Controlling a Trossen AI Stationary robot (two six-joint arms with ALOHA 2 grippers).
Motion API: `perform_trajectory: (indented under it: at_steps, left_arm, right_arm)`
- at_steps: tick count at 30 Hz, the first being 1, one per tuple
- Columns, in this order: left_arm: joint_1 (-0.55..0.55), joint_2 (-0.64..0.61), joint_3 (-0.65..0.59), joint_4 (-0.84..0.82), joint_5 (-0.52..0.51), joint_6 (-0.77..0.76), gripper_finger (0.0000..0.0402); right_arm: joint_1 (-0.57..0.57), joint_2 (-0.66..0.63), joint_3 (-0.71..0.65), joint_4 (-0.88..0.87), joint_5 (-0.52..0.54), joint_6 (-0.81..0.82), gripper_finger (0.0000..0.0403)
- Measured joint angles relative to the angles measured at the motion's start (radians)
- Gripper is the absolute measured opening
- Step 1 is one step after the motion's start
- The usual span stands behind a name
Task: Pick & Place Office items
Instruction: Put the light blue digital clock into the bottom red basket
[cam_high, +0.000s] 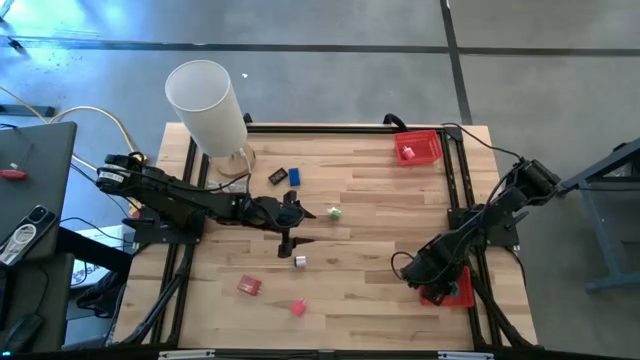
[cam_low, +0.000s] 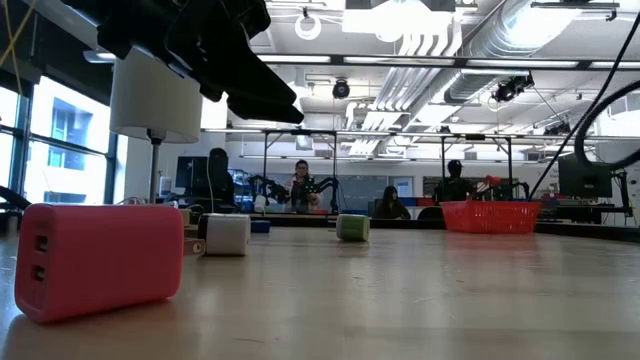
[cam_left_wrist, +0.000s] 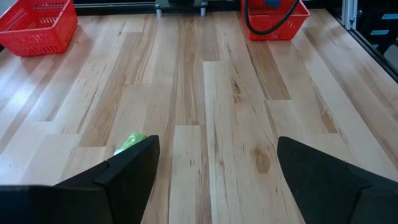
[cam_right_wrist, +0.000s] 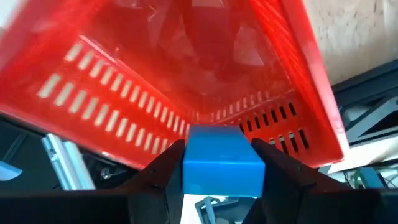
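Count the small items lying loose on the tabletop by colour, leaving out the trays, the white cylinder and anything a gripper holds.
Black item: 1
Blue item: 1
Green item: 1
White item: 1
Red item: 1
Pink item: 1
Total: 6

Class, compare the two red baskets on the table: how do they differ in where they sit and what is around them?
The far red basket sits at a back corner of the table, clear of both arms; the near red basket sits at the front right edge, under the right end effector. The far one stands unattended; above the near one, the right end effector grips a blue block. Both are red slotted plastic.
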Motion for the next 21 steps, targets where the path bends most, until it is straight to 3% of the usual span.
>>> perform_trajectory:
  at_steps: [21]
  left_arm:
    - [0.0,0.0,0.0,0.0,0.0,0.0,0.0317]
  right_arm:
    - [0.0,0.0,-0.01,0.051,0.076,-0.022,0.0165]
